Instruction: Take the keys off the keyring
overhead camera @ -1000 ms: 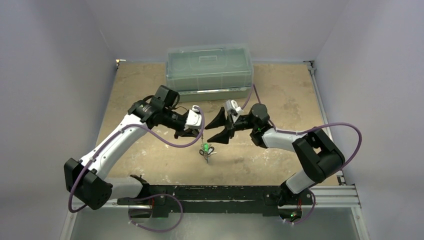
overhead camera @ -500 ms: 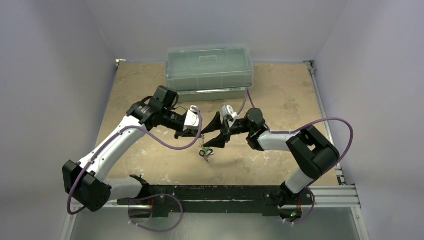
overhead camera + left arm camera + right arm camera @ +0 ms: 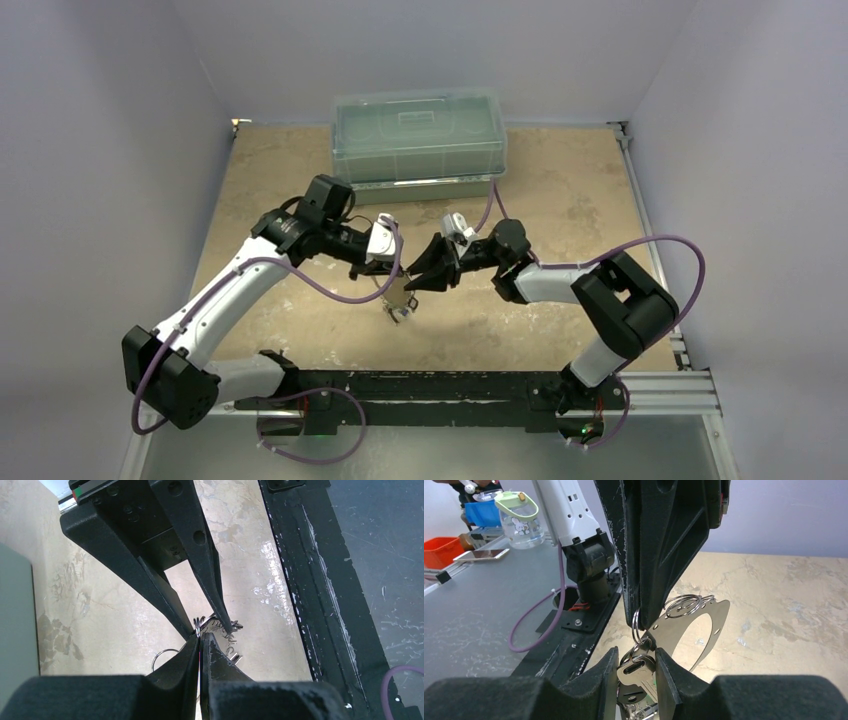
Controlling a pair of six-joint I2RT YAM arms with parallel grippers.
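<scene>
The keyring [image 3: 704, 622] is a flat grey oval loop hanging in the air, with small split rings through it. My left gripper [image 3: 388, 270] [image 3: 200, 637] is shut on one split ring [image 3: 636, 625] and comes down from above in the right wrist view. My right gripper [image 3: 414, 282] [image 3: 636, 654] is shut on a silver key [image 3: 639, 672] that hangs from that ring. A black-headed key [image 3: 629, 697] and more keys hang below. In the top view the bunch of keys [image 3: 403, 310] sits just under both grippers' tips. In the left wrist view the keys [image 3: 229, 642] show beside my fingers.
A translucent green lidded box [image 3: 418, 135] stands at the back of the table. The black base rail [image 3: 430, 385] runs along the near edge. The left arm's base [image 3: 589, 565] stands beside it, with a grey bench, a cup and an orange bin beyond.
My right gripper moved left to the bunch and closed from wide open onto a key. My left gripper shifted slightly, and the bunch moved a little left with it.
</scene>
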